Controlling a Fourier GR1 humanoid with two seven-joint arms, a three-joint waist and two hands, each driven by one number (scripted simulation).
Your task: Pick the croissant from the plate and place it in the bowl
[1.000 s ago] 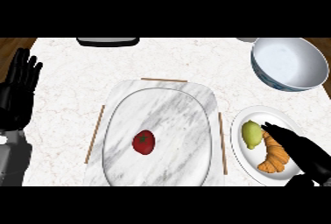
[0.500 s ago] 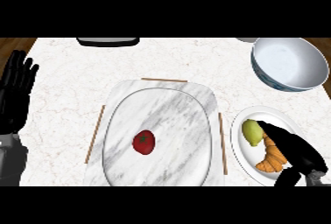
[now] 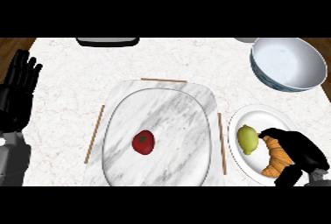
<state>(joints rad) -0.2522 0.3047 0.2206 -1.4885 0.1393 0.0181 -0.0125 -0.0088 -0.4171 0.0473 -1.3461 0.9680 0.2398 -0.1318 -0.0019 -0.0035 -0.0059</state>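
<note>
The golden croissant (image 3: pixel 276 158) lies on the white plate (image 3: pixel 253 119) at the lower right, beside a yellow-green lemon (image 3: pixel 248 139). My right hand (image 3: pixel 299 154) lies over the croissant's right side with its fingers curled round it, thumb below near the plate's front rim. The blue-rimmed bowl (image 3: pixel 288 63) stands at the upper right, nothing in it. At the left edge my left hand (image 3: pixel 18 89) rests open, fingers up.
A large marble oval platter (image 3: pixel 168 113) on a marble board fills the middle, with a red tomato (image 3: pixel 143 142) on it. Thin wooden sticks (image 3: pixel 94 134) edge the board. A dark object (image 3: pixel 108 41) sits at the counter's far edge.
My right hand has shifted right and down over the croissant and its fingers have curled round it. The left hand has drifted slightly.
</note>
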